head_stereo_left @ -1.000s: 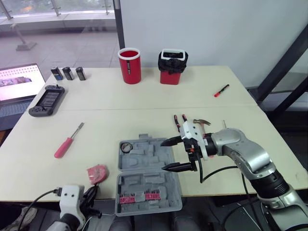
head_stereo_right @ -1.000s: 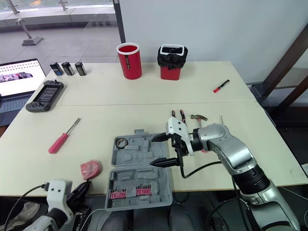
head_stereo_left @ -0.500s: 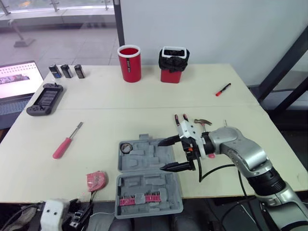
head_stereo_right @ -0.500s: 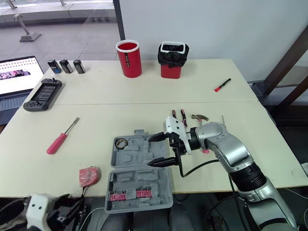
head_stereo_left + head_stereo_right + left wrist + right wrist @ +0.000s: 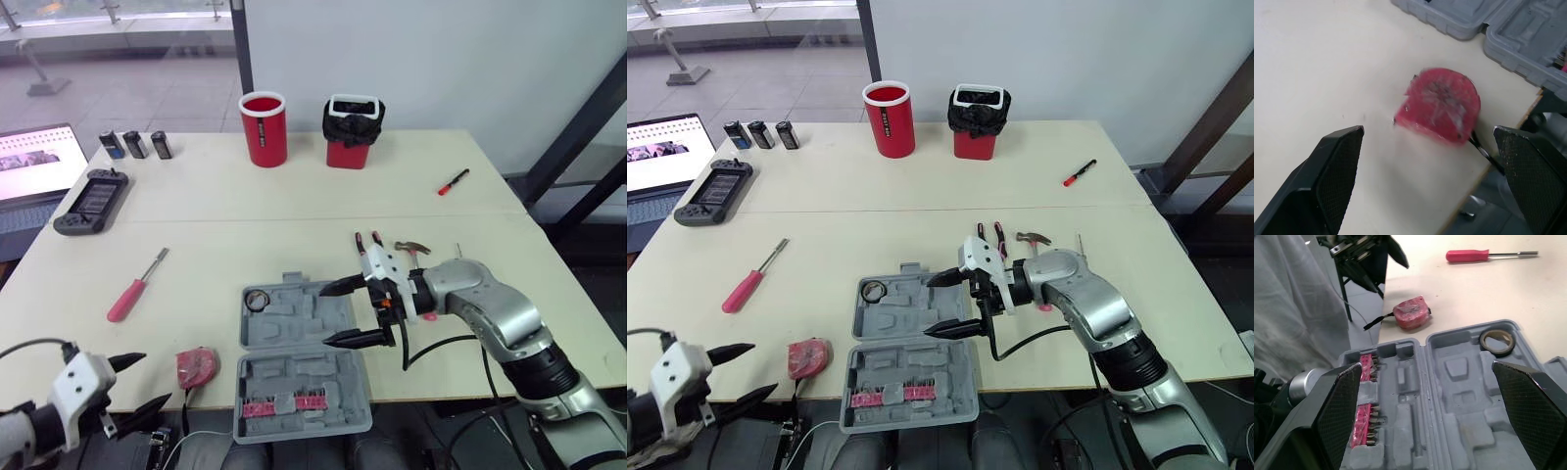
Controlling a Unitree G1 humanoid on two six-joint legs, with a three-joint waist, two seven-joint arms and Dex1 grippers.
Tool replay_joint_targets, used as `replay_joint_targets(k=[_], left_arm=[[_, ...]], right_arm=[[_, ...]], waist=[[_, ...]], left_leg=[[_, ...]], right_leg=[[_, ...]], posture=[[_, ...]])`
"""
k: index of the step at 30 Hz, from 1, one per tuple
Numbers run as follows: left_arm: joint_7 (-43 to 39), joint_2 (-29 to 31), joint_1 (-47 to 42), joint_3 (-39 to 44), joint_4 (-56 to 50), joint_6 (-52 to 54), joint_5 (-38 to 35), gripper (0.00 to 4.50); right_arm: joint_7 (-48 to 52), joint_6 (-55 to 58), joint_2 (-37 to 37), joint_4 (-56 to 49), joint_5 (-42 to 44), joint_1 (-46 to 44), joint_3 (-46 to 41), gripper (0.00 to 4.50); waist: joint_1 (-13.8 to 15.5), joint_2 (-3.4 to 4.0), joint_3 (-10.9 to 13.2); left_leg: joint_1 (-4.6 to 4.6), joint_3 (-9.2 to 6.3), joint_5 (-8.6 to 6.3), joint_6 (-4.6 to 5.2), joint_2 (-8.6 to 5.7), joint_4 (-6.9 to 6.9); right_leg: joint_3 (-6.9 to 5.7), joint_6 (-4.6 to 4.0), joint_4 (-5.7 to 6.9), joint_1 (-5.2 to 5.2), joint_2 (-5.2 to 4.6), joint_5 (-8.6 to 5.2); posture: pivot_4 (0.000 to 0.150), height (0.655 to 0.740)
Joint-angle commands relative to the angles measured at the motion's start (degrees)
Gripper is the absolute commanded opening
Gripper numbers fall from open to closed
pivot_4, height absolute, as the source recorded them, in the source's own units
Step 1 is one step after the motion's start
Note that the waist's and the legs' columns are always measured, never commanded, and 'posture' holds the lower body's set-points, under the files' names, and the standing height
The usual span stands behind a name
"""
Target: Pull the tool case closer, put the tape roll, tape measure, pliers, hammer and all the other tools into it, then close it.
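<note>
- Surface (image 5: 245, 215): carries all the tools; the working zone is its near edge.
- Tool case (image 5: 299, 362): lies open at the middle of the near edge, its near half projecting slightly past that edge. Judged already close enough, so both arms can reach it for loading.
- Right end effector (image 5: 328, 316): fingers spread wide and empty, hovering over the right side of the tool case. It probably waits there, clear of the trays.
- Left end effector (image 5: 157, 378): fingers apart and empty, off the near left corner, aimed at the tape measure. This reads as an approach to a grasp.
- Hammer (image 5: 411, 249) and pliers (image 5: 367, 242): on the surface behind the right end effector, toward the right edge, not yet packed.
- Screwdriver (image 5: 132, 294): near the left edge, well apart from the tool case.
- Tape measure (image 5: 1442, 105): at the near edge, just left of the tool case, strap hanging over the edge.
- Tape roll (image 5: 258, 299): seated in the far left recess of the tool case.
</note>
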Motion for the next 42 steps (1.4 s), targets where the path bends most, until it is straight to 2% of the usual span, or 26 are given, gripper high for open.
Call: replay_joint_targets(k=[1,10,15,21,27,30,38,42], left_arm=[[-4.7,2.0,-3.8,-3.7,4.3,-2.1,1.6,4.43],[-8.1,1.4,-19.1,-12.8,19.2,-9.6,7.7,4.43],[-9.7,0.7,-23.6,-16.7,24.9,-13.7,10.2,4.43],[-10.1,0.8,-23.7,-18.6,21.6,-13.5,9.6,4.43],[-8.7,2.2,-22.8,-16.7,11.1,-5.8,5.6,4.43],[-8.7,3.3,-22.2,-16.2,9.2,-3.5,5.4,4.43],[-8.5,3.8,-21.1,-15.1,9.4,-2.0,5.5,4.43],[-8.4,3.6,-21.2,-15.7,13.8,-5.0,7.5,4.43]], right_arm=[[-1.7,0.2,0.0,-3.5,1.2,1.0,-2.1,4.5],[-5.3,1.3,-0.2,-6.3,1.5,2.8,-3.1,4.5],[-6.3,1.8,-0.4,-6.3,1.6,2.2,-3.6,4.5],[-6.3,1.9,-1.1,-5.9,1.0,1.7,-3.6,4.5],[-6.4,1.6,-1.4,-5.3,0.9,1.2,-3.4,4.5],[-6.4,1.4,-1.1,-5.0,0.8,1.0,-3.0,4.5],[-6.2,0.9,-1.1,-4.6,0.5,0.9,-2.8,4.5],[-6.1,0.7,-1.1,-4.5,0.3,0.9,-2.7,4.5]], waist=[[-0.1,0.02,0.0],[0.0,0.03,0.0],[0.0,0.04,0.0],[0.1,0.14,-0.1],[0.0,0.13,0.0],[0.0,0.13,0.0],[0.0,0.14,0.0],[0.0,0.14,0.0]], left_leg=[[0.03,-0.01,0.0,0.0,0.09,0.0],[0.14,-0.1,0.05,-0.01,0.57,0.06],[0.14,-0.1,0.1,-0.09,0.57,0.13],[0.36,-0.08,0.1,-0.09,0.57,0.16],[0.37,-0.08,0.11,-0.09,0.62,0.46],[0.36,-0.07,0.11,-0.09,0.62,0.53],[0.34,-0.05,0.11,-0.09,0.62,0.54],[0.34,-0.05,0.11,-0.09,0.62,0.55]], right_leg=[[0.0,0.01,0.06,0.0,0.09,0.01],[0.01,-0.16,0.32,-0.1,0.66,0.1],[0.04,-0.17,0.42,-0.09,0.66,0.13],[0.1,-0.15,0.83,-0.09,0.67,0.1],[0.17,-0.21,1.02,-0.08,0.76,0.08],[0.19,-0.21,1.02,-0.06,0.76,0.08],[0.22,-0.2,1.01,-0.09,0.78,0.08],[0.23,-0.2,1.01,-0.09,0.77,0.08]], posture=[[0.15,0.74],[0.15,0.74],[0.15,0.74],[0.15,0.74],[0.15,0.74],[0.15,0.74],[0.15,0.74],[0.15,0.74]])
